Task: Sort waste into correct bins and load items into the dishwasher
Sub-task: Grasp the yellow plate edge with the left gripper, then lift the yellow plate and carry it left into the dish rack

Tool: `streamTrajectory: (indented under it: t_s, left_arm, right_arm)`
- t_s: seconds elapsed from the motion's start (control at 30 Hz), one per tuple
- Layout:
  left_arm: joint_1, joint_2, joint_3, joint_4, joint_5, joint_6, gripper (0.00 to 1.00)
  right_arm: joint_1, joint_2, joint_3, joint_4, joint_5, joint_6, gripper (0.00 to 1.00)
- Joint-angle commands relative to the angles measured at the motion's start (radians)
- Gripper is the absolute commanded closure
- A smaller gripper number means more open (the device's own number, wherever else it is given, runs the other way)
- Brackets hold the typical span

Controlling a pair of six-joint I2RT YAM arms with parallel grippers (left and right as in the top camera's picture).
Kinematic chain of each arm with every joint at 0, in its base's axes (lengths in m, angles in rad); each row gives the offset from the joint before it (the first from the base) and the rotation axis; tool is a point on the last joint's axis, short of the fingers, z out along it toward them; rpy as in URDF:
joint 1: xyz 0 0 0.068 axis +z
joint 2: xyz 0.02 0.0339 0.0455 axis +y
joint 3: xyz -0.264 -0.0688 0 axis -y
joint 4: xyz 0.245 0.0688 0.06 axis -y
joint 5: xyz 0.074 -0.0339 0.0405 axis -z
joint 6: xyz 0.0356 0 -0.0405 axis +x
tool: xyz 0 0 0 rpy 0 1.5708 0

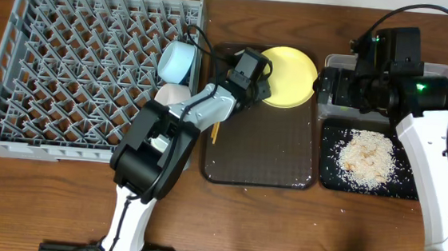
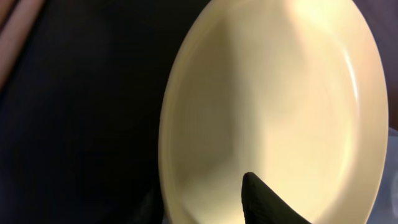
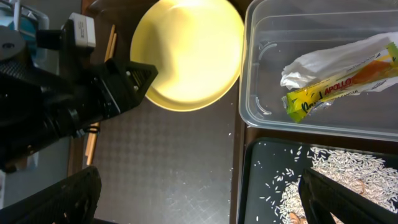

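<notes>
The yellow plate (image 1: pixel 292 79) (image 2: pixel 273 93) (image 3: pixel 193 56) lies at the back right of the brown tray (image 1: pixel 260 156). My left gripper (image 1: pixel 258 78) (image 2: pixel 202 208) straddles the plate's left rim, one finger over the plate's inside and the other outside it, with a gap still showing. My right gripper (image 1: pixel 325 85) (image 3: pixel 205 199) hangs open and empty over the edge between the brown tray and the clear box. The clear box (image 3: pixel 261 81) holds the napkin (image 3: pixel 317 62) and wrapper (image 3: pixel 342 84).
The grey dish rack (image 1: pixel 84 74) fills the left side. A light blue bowl (image 1: pixel 177 60) and a white bowl (image 1: pixel 172 95) sit at its right edge. Chopsticks (image 1: pixel 215 131) (image 3: pixel 93 140) lie on the brown tray's left side, beside my left arm.
</notes>
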Motion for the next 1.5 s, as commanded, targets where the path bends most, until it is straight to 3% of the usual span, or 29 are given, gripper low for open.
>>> streamTrajectory:
  t_s: [0.0, 0.13, 0.27, 0.3, 0.67, 1.1, 1.47]
  left_arm:
    - [0.000, 0.120, -0.024, -0.031, 0.024, -0.032, 0.59]
    - [0.002, 0.167, -0.024, -0.028, 0.024, -0.061, 0.60]
    - [0.003, 0.185, -0.024, -0.029, 0.024, -0.061, 0.90]
    - [0.003, 0.185, -0.024, -0.029, 0.023, -0.061, 0.92]
    - [0.031, 0.169, -0.024, -0.029, 0.026, -0.059, 0.92]
    - [0.166, -0.136, -0.024, -0.033, 0.283, 0.193, 0.93]
    - [0.239, -0.364, -0.024, -0.044, 0.330, 0.301, 0.93]
  right_arm:
    - [-0.002, -0.006, -0.001, -0.001, 0.002, 0.000, 0.01]
    - [-0.002, -0.006, -0.001, -0.001, 0.002, 0.000, 0.01]
    - [-0.002, -0.006, -0.001, -0.001, 0.002, 0.000, 0.01]
    - [-0.002, -0.006, -0.001, -0.001, 0.002, 0.000, 0.01]
    - [-0.002, -0.006, -0.001, -0.001, 0.002, 0.000, 0.01]
    - [-0.002, -0.006, -0.001, -0.001, 0.002, 0.000, 0.01]
    - [-0.002, -0.006, -0.001, -0.001, 0.002, 0.000, 0.01]
